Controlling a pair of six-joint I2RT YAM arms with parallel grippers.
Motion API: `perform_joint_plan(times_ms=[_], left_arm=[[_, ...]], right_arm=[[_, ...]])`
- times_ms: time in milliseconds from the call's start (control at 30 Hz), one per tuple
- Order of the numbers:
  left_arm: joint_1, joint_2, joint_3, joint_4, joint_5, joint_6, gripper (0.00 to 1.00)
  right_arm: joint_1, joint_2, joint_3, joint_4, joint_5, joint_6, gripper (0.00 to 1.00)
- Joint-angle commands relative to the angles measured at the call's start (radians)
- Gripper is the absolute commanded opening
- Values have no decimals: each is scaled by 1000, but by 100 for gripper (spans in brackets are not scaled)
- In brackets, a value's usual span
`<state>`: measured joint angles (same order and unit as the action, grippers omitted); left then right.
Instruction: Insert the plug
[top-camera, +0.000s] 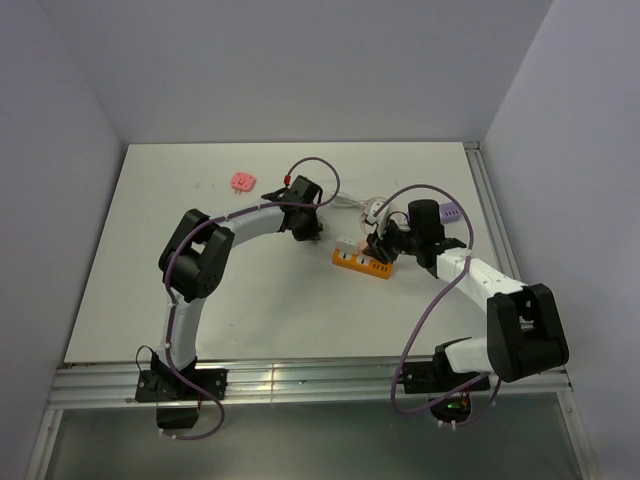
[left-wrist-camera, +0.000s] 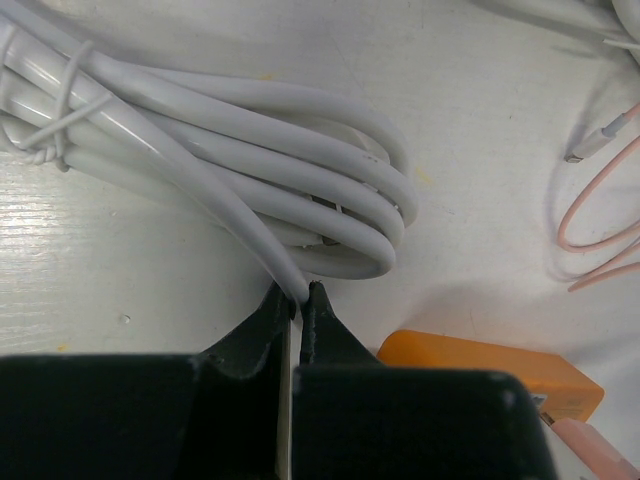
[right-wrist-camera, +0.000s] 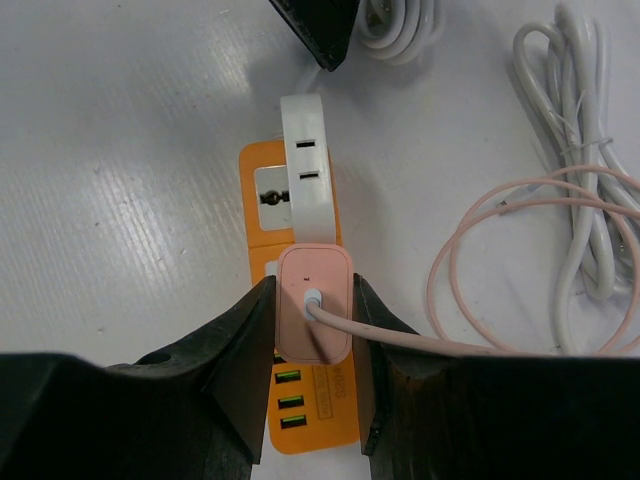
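Observation:
An orange power strip (right-wrist-camera: 308, 428) lies on the white table, with a white adapter (right-wrist-camera: 305, 160) sitting on its far end; the strip also shows in the top view (top-camera: 360, 264). My right gripper (right-wrist-camera: 312, 292) is shut on a pink plug (right-wrist-camera: 314, 312), holding it on top of the strip's middle; I cannot tell how deep it sits. Its pink cable (right-wrist-camera: 470, 250) loops off to the right. My left gripper (left-wrist-camera: 297, 292) is shut on one strand of the coiled white cable (left-wrist-camera: 250, 150), just beyond the strip's far end (left-wrist-camera: 480, 360). Top view: left gripper (top-camera: 305, 228), right gripper (top-camera: 378, 246).
A second bundle of white cable (right-wrist-camera: 590, 180) lies right of the strip. A small pink object (top-camera: 243, 181) lies at the back left of the table. A purple object (top-camera: 449, 213) sits behind the right arm. A metal rail (top-camera: 490, 210) runs along the table's right edge.

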<state>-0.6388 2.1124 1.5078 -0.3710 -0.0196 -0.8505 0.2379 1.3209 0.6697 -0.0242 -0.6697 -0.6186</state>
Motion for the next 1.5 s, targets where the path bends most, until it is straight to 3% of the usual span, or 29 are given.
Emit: perform_joint_plan(times_ms=[0, 600, 1133, 1467], left_arm=[[5, 23, 23, 7, -6, 31, 0], [-16, 23, 48, -5, -43, 80, 0], [-16, 23, 46, -2, -31, 77, 0], [-16, 41, 78, -12, -31, 71, 0]], right_arm=[[-3, 8, 45, 1, -42, -47, 0], [-11, -5, 48, -9, -24, -61, 0], [-31, 24, 45, 32, 196, 74, 0], [-23, 41, 34, 1, 186, 63, 0]])
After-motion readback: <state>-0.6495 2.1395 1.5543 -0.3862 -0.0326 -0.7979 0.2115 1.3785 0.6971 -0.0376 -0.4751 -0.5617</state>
